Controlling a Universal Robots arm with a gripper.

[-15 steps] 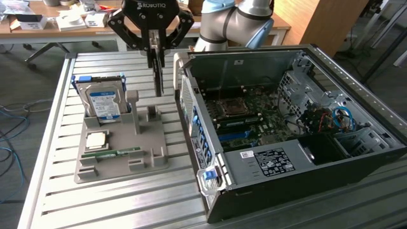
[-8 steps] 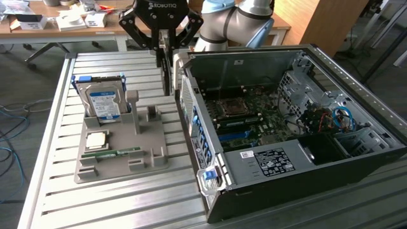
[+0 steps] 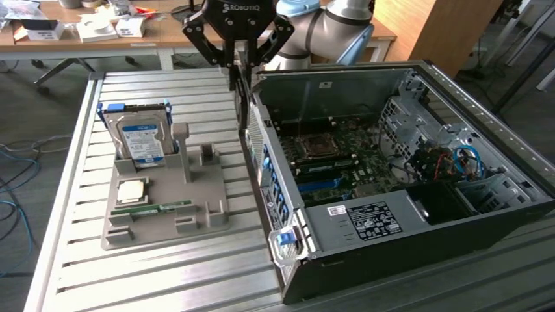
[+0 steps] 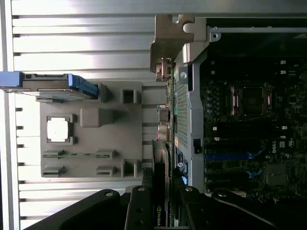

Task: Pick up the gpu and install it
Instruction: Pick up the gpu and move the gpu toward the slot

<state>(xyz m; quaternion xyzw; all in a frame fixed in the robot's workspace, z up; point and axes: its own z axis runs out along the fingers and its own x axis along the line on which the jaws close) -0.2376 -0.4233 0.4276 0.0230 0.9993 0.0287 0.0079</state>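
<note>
Black gripper (image 3: 243, 65), bar-linkage build, white lettering; silver-grey arm (image 3: 342, 26), rounded joints, pale blue cap (image 3: 299, 6).

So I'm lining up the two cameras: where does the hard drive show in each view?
Exterior view: the hard drive stands upright at the gray holder's far end, on the exterior view's left.
Wrist view: the hard drive is edge-on, blue rails showing, at the holder's end nearest the CPU chip.
Shared landmark: the CPU chip.
</note>
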